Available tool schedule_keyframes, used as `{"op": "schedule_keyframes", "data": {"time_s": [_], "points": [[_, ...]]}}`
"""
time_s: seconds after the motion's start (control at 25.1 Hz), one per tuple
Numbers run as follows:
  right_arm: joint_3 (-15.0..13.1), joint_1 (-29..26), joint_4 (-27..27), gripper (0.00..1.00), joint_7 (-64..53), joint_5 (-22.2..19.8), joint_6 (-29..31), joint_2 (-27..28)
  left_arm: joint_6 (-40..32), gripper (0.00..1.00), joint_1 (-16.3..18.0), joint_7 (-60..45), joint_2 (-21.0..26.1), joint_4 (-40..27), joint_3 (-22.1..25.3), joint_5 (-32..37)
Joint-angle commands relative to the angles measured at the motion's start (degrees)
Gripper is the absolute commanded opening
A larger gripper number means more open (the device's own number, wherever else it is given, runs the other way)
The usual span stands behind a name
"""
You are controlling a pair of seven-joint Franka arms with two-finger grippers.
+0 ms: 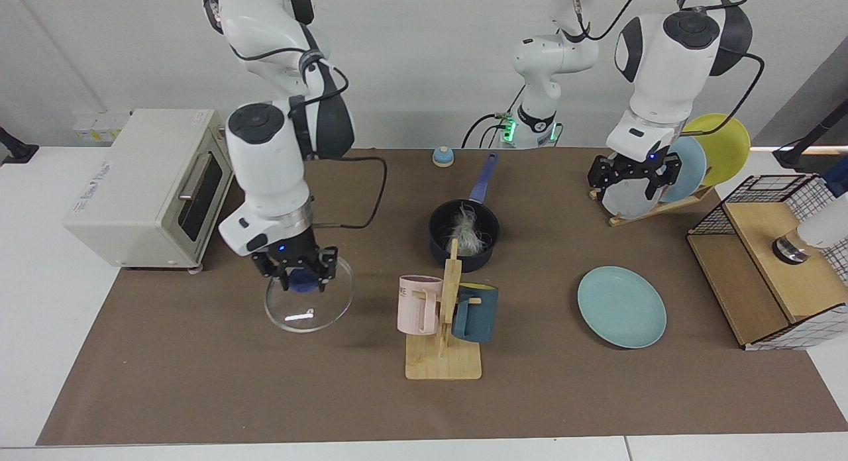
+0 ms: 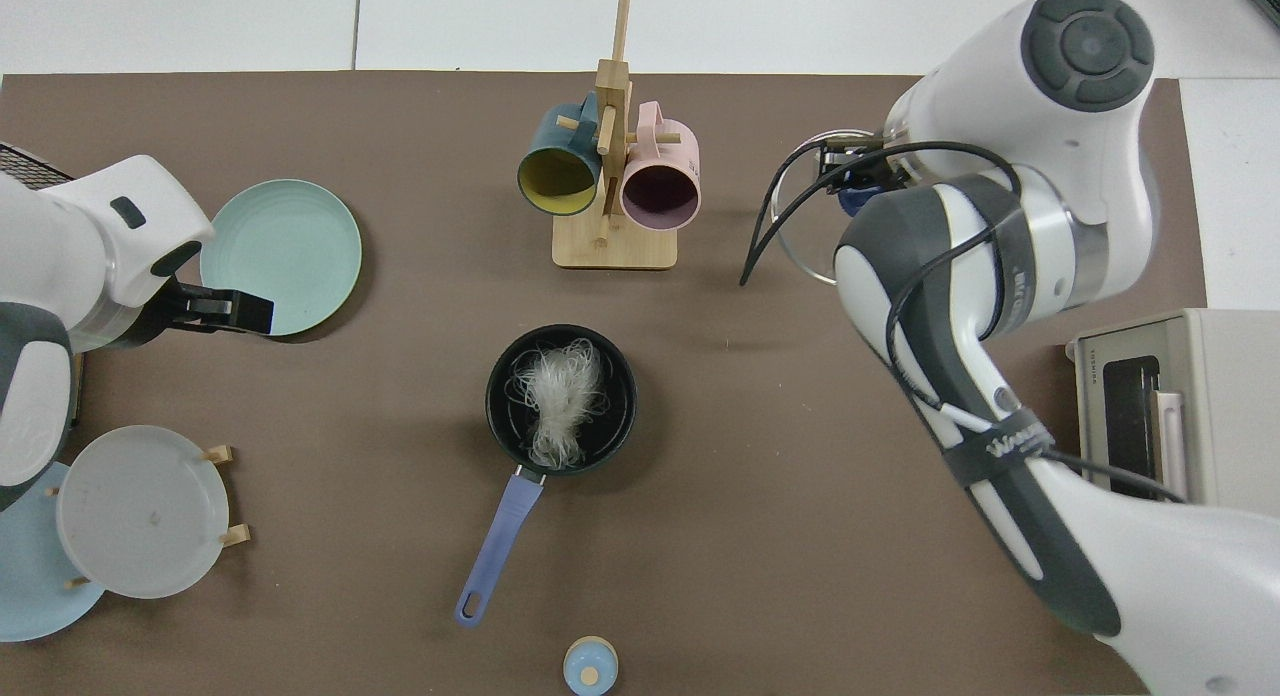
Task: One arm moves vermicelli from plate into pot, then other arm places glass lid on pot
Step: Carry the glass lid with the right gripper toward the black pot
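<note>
So the vermicelli (image 2: 556,400) is already sitting in the pot (image 1: 464,234) mid-table, and the teal plate (image 1: 621,307) to its right is bare. The right gripper (image 1: 296,273) has its fingers clamped on the blue knob of the glass lid (image 1: 309,301), held above the mat left of the pot. Main risks I'd guess: the lid swinging on that small knob, clipping the mug rack (image 1: 444,328), or landing off-centre on the rim. The left gripper (image 1: 633,176) waits by the upright plates (image 1: 689,163), fingers spread and empty.

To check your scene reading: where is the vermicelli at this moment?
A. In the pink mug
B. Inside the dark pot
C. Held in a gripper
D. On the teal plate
B: the vermicelli lies tangled inside the pot, while the plate is bare.
</note>
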Motion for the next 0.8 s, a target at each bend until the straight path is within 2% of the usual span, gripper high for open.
{"op": "schedule_keyframes", "data": {"time_s": [0.0, 0.2, 0.28, 0.4, 0.6, 0.76], "points": [[-0.42, 7.86, -6.43, 0.0, 11.91, -0.78, -0.7, -5.62, -6.59, 1.0, 1.21, -0.35, -1.84, 3.19, 0.04, -2.39], [-0.33, 14.98, -6.43, 0.0, 19.92, -0.78, -1.5, -6.5, -13.62, 1.0, 0.51, 1.06, -1.84, 6.18, 2.86, -2.56], [-0.42, 17.79, -6.43, 0.0, 22.73, -1.21, -1.32, -6.15, -15.73, 1.0, 0.59, 2.98, -1.84, 6.89, 3.3, -4.75], [-0.33, 21.4, -6.43, 0.0, 27.56, -3.85, -1.15, -5.27, -15.74, 1.0, -0.28, 5.37, -1.84, 6.89, 5.75, -8.45], [-0.42, 25.7, -6.25, 0.0, 33.45, -4.47, -0.53, -4.13, -15.04, 1.0, -1.43, 5.28, -1.76, 6.89, 7.6, -9.07], [-0.33, 28.26, -5.73, 0.0, 36.45, -6.49, 0.26, -1.93, -14.51, 1.0, -2.22, 5.02, 0.08, 11.27, 8.31, -9.95]]}}
